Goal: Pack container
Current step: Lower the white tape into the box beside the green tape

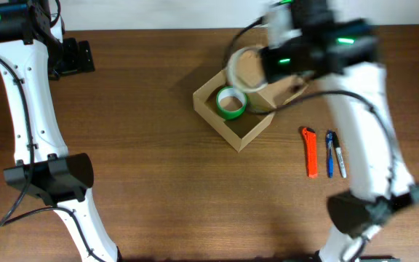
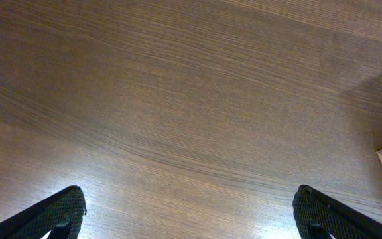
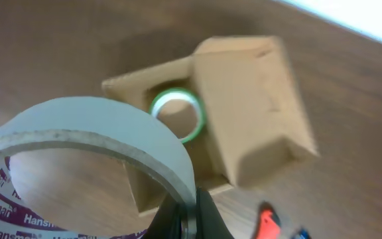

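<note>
The brown wood-grain desk fills every view. Two white arms reach over it from the near edge, the left one well away from the task's things, near the far left corner. The left fingers stand wide apart over bare wood, holding nothing.

The small tan cardboard container sits around the middle of the desk, toward the far side, turned corner-on, with its hinged flap lid swung open on the far right side.

Above the container's far edge, the right fingers are clamped on the rim of a large whitish roll of tape with purple lettering inside its core; the roll is off the desk.

A smaller green roll of tape lies flat inside the container.

To the right of the container, an orange utility knife, a blue pen and a dark-and-white marker lie side by side.
</note>
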